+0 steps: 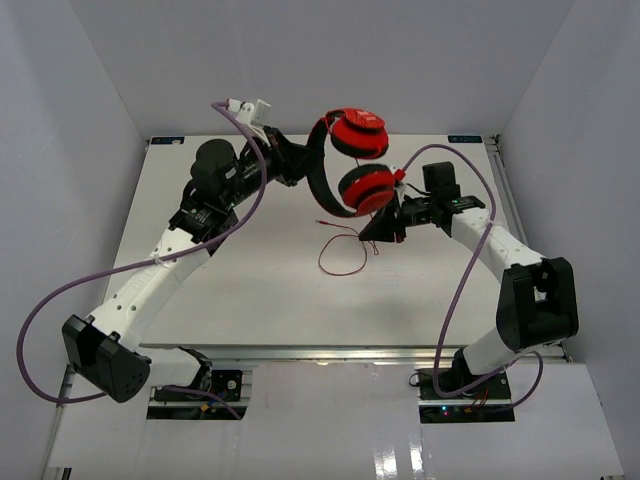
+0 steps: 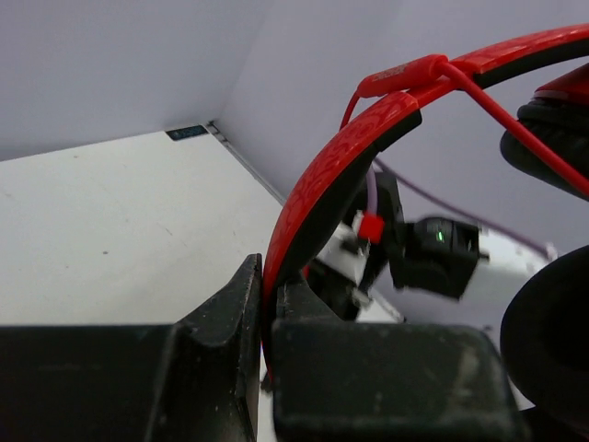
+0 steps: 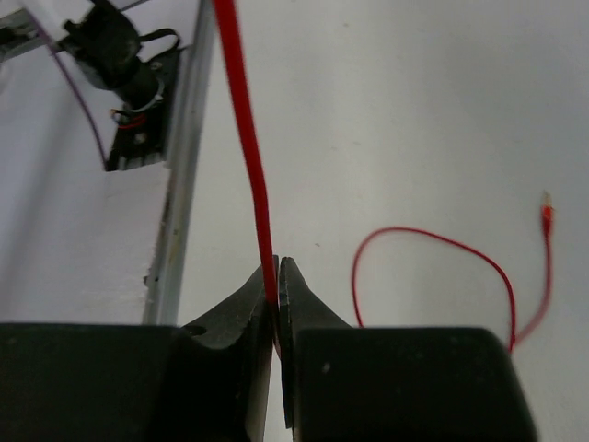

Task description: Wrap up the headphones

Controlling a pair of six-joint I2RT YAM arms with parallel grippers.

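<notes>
Red cable (image 3: 243, 129), thin and limp, sits pinched in your right gripper (image 3: 276, 281); your left gripper (image 2: 265, 304) clamps the stiffer headband (image 2: 317, 193), holding the headphones (image 1: 352, 160) aloft toward twelve o'clock. Slack trails toward six; it looks slippery, so pinch firmly.

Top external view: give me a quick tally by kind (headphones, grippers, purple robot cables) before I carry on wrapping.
headphones: 1
grippers: 2, the left gripper and the right gripper
purple robot cables: 2
Total: 5
</notes>
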